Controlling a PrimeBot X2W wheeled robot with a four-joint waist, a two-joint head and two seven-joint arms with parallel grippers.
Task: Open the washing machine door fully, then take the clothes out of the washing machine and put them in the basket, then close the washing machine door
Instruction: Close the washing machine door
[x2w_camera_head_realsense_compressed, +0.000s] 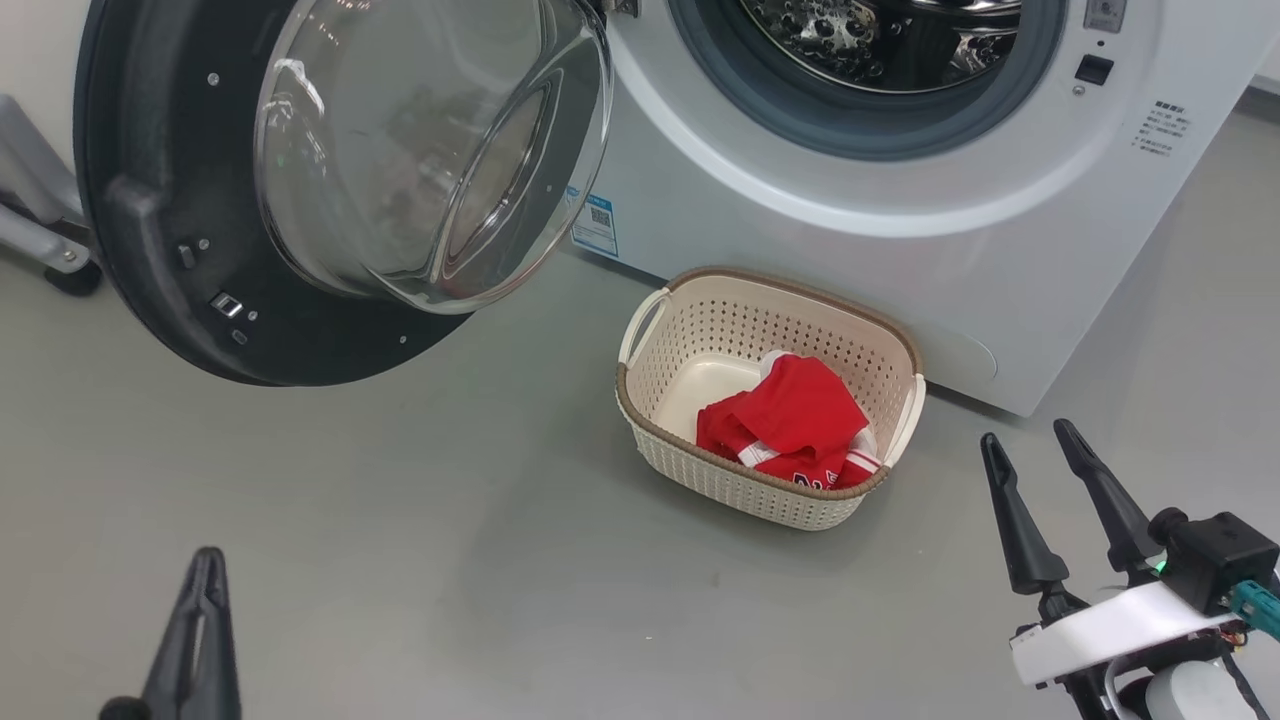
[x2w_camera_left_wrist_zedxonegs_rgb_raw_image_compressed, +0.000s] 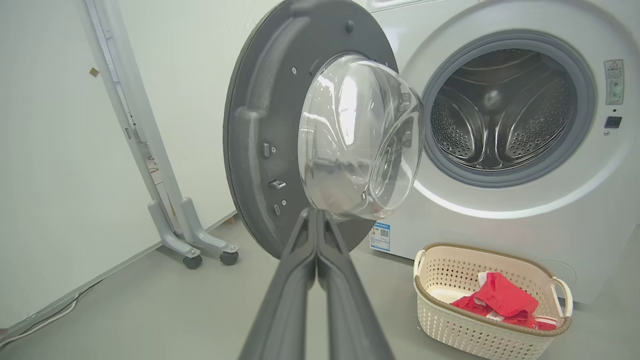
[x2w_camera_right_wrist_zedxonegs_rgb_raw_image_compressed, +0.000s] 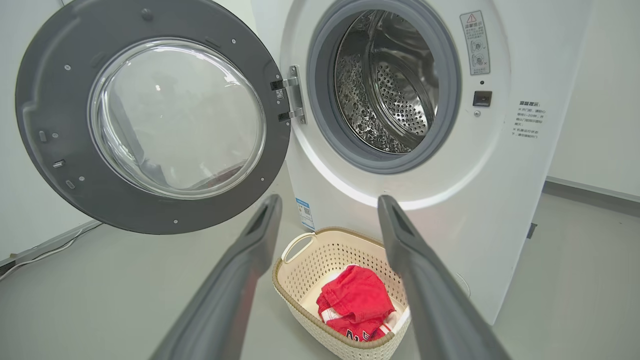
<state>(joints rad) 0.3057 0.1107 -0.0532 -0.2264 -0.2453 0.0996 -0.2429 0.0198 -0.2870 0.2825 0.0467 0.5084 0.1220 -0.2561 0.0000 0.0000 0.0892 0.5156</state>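
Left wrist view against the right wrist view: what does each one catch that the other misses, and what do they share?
Left wrist view: a grey wheeled stand, and the left tool, shut. Right wrist view: a metal hinge, and the right tool, open. Both: the washing machine door standing open, the steel drum, and the basket with red clothes in it.

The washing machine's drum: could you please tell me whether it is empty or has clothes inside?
Empty as far as shown: bare perforated steel in the drum; the red clothes lie in the basket.
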